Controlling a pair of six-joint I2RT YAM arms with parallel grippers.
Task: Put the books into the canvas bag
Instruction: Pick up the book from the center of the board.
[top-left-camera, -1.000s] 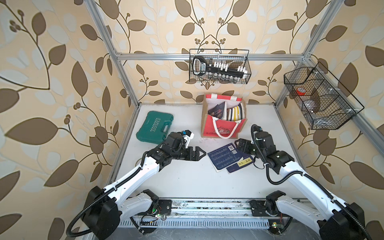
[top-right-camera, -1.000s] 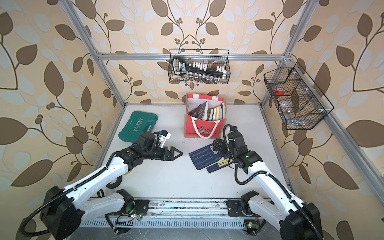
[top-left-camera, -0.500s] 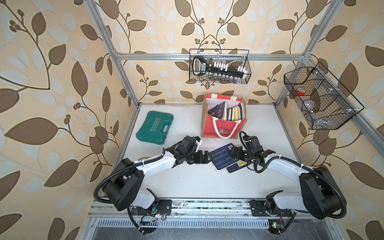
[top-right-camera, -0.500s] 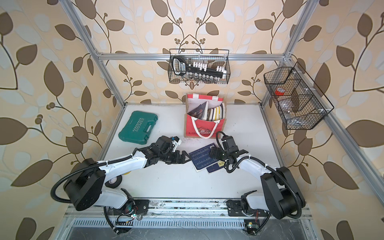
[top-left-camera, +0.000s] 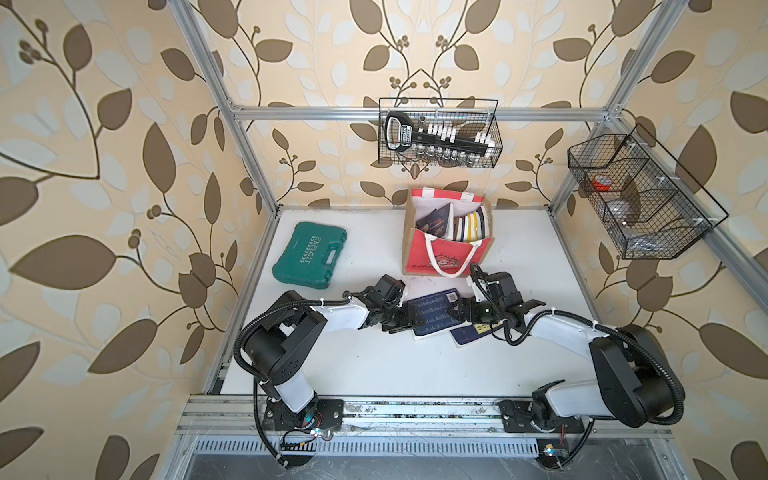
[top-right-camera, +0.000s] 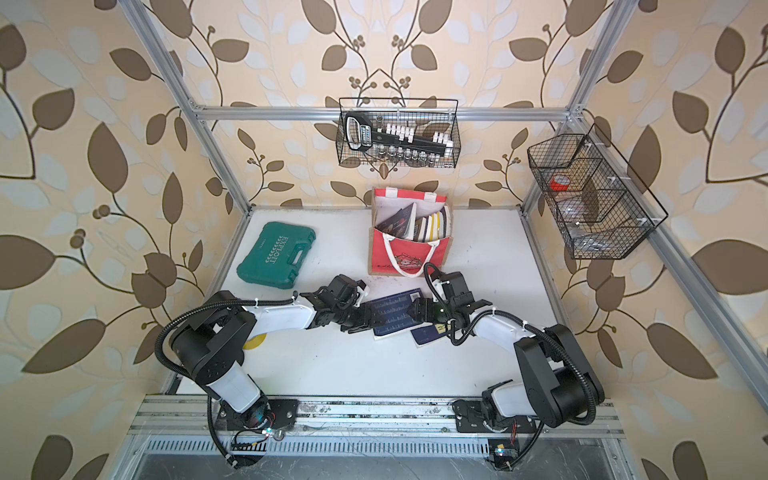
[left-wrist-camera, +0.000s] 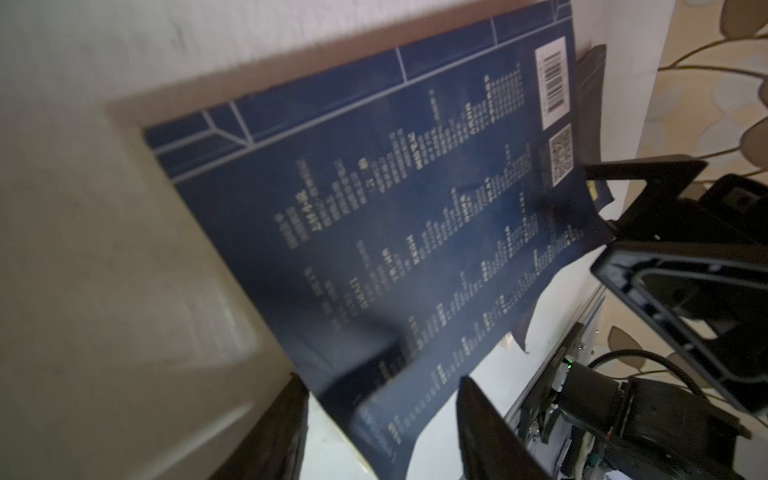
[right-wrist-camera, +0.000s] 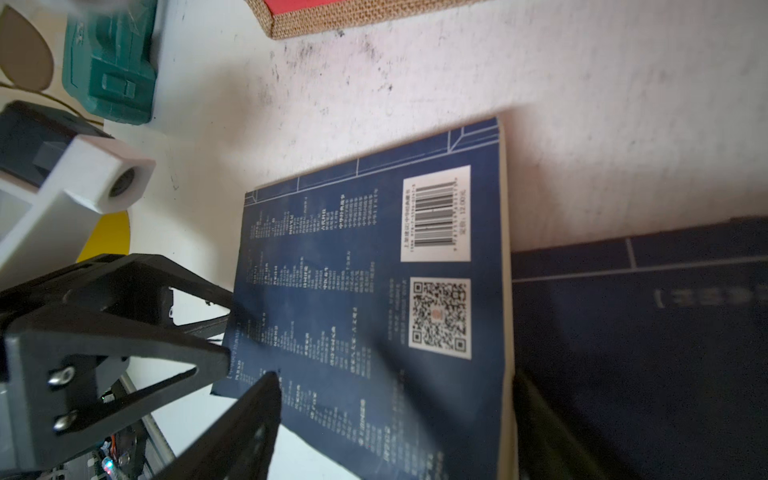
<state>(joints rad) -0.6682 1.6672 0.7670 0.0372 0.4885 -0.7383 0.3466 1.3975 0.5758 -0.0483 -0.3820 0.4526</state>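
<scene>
One of two navy books (top-left-camera: 432, 316) on the bench (top-left-camera: 374, 365), flanked.
Around its curled corner, left end effector (left-wrist-camera: 382, 390) narrow; right end effector (right-wrist-camera: 395, 386) wide.

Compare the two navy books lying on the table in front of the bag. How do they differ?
The barcode book shows a white barcode and QR code; the yellow-label book shows a yellow label. The barcode book lies nearer the canvas bag, between the left gripper and right gripper; the yellow-label book is partly hidden under the right gripper. Both are thin navy paperbacks on the table, outside the bag.
</scene>
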